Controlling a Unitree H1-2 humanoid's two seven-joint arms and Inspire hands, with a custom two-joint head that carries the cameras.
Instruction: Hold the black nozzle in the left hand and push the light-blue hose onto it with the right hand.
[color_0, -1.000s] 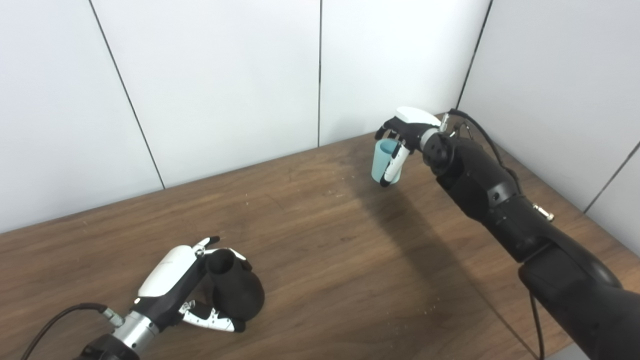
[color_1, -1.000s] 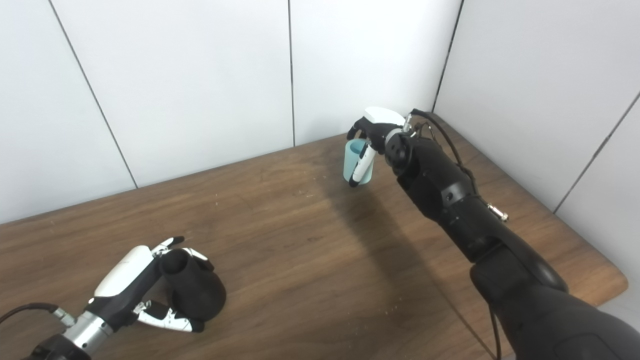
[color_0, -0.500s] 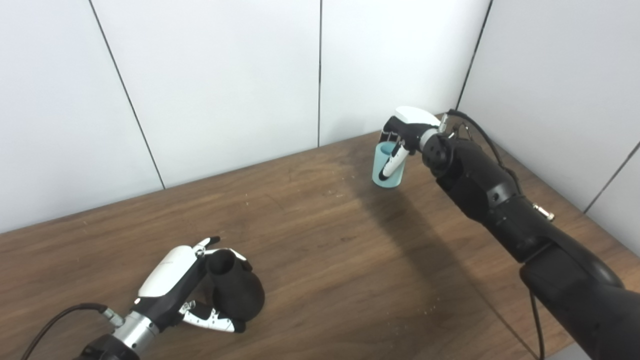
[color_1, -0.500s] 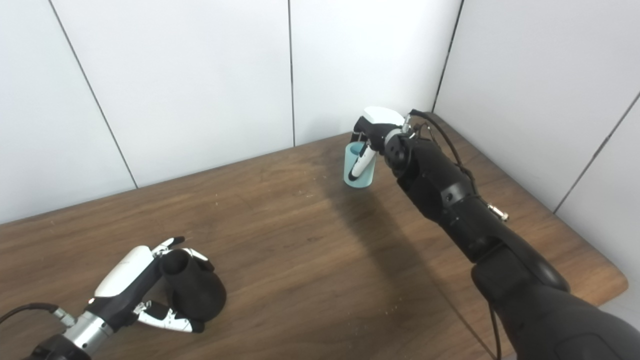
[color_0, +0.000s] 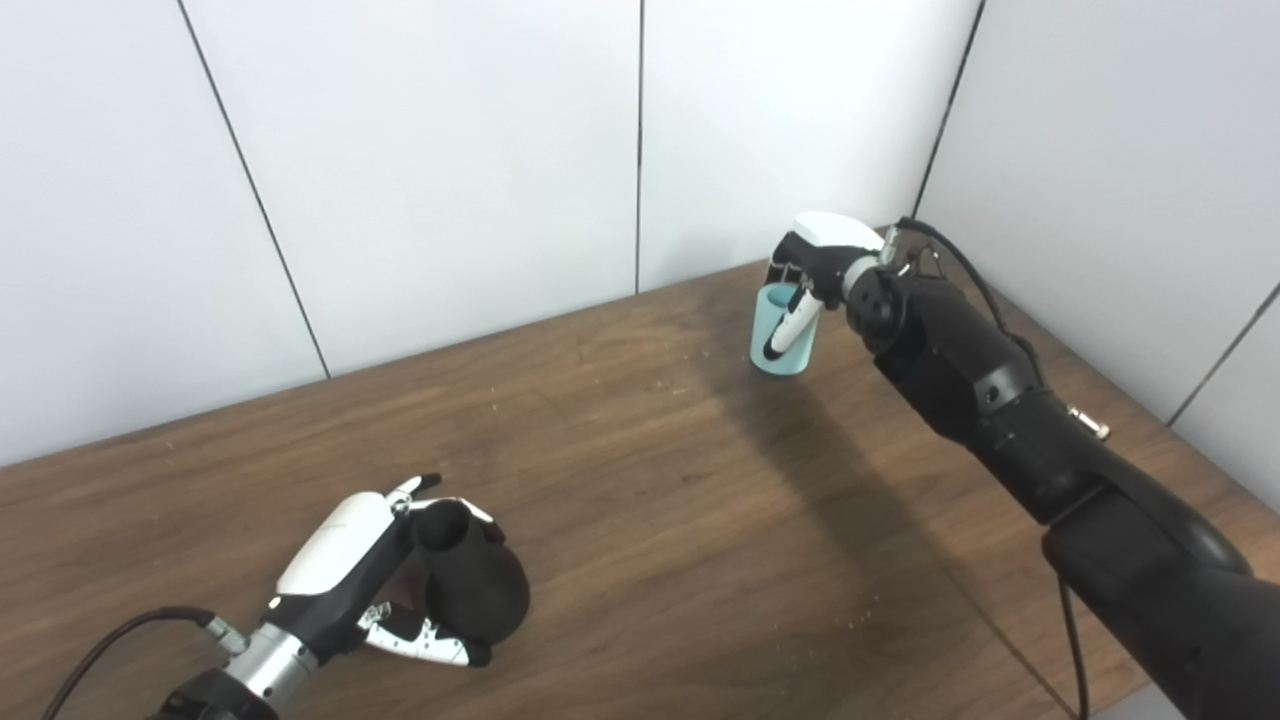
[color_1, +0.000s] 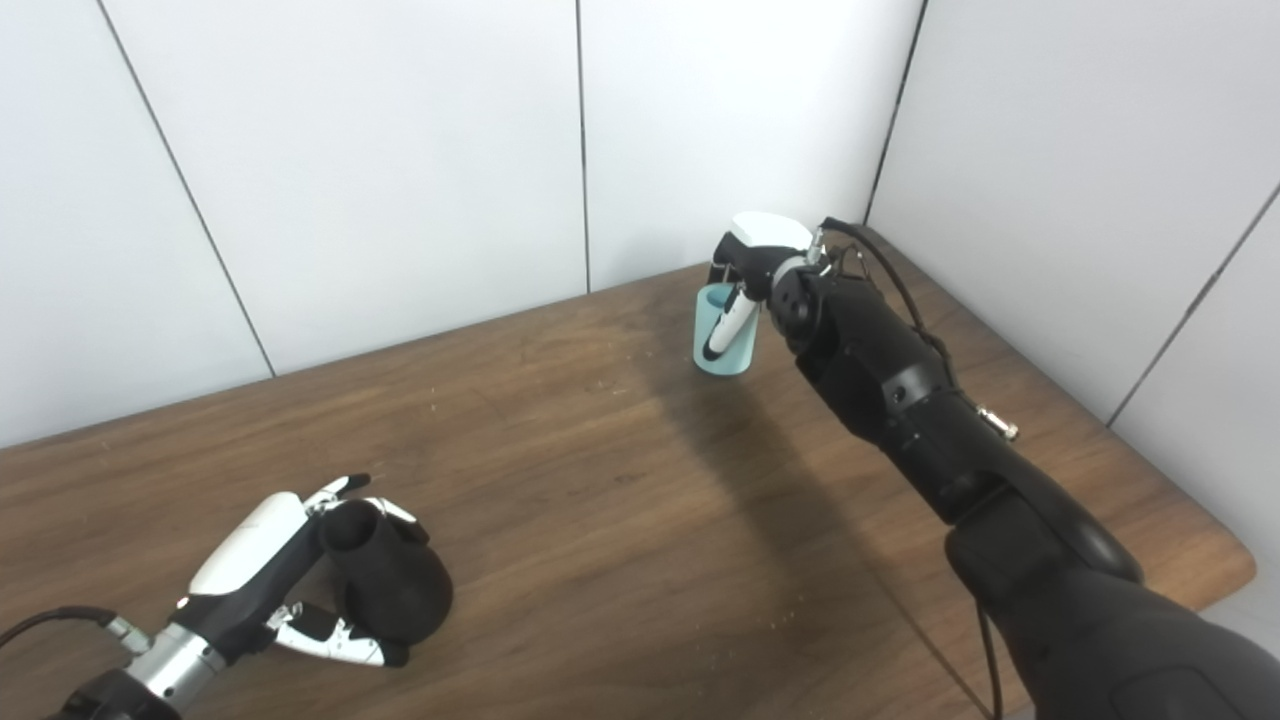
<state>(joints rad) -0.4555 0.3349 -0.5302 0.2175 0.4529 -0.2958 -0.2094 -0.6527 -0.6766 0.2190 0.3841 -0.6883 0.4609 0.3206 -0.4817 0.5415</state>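
At the near left of the wooden table (color_0: 640, 520) we see our left hand (color_0: 350, 570) wrapped around the black nozzle (color_0: 468, 580) — fingers curled over its far side, thumb under its near side. The nozzle's wide rounded body rests on the wood and its narrow open neck tilts up toward the far left.

Well apart from it, at the far right near the corner of the white wall panels (color_0: 420, 170), our right hand (color_1: 757, 268) closes on the light-blue hose (color_1: 722, 345). This is a short, cup-like tube standing upright with its open mouth up and its base at the tabletop, though we cannot tell whether it touches. The thumb lies down the tube's near side — the fingers are hidden behind it. The black forearm (color_0: 1000, 400) runs back to the near right corner.
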